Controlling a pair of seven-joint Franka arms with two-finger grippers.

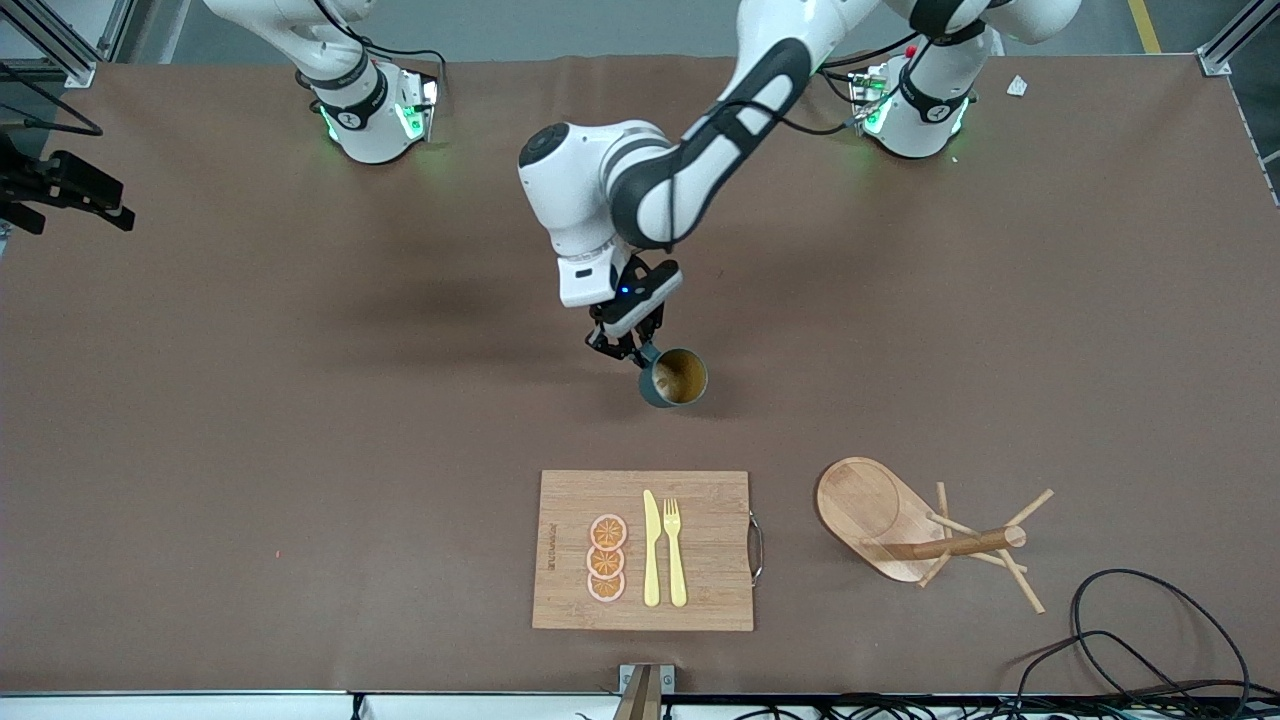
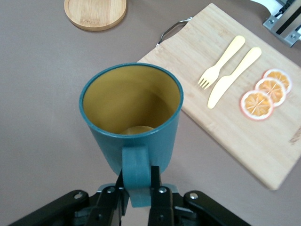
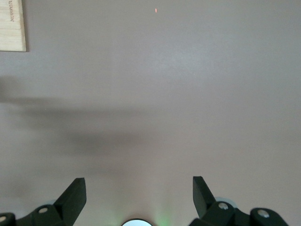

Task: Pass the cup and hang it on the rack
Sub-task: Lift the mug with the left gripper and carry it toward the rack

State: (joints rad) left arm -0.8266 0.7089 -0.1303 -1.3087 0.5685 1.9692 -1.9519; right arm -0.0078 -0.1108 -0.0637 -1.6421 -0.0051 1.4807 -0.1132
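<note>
The dark teal cup point(image 1: 675, 378) with a mustard-yellow inside hangs in the air over the middle of the table, its mouth tipped toward the front camera. My left gripper point(image 1: 630, 350) is shut on its handle. In the left wrist view the fingers point(image 2: 161, 181) clamp the handle on both sides below the cup point(image 2: 131, 108). The wooden rack point(image 1: 960, 543) is near the table's front edge toward the left arm's end, and its oval base point(image 2: 95, 12) lies flat. My right gripper point(image 3: 138, 188) is open and empty over bare table.
A wooden cutting board point(image 1: 700, 500) with a metal handle lies near the front edge beside the rack. It carries a yellow knife point(image 1: 651, 550), a yellow fork point(image 1: 675, 550) and three orange slices point(image 1: 607, 558). Black cables point(image 1: 1150, 640) lie at the front corner past the rack.
</note>
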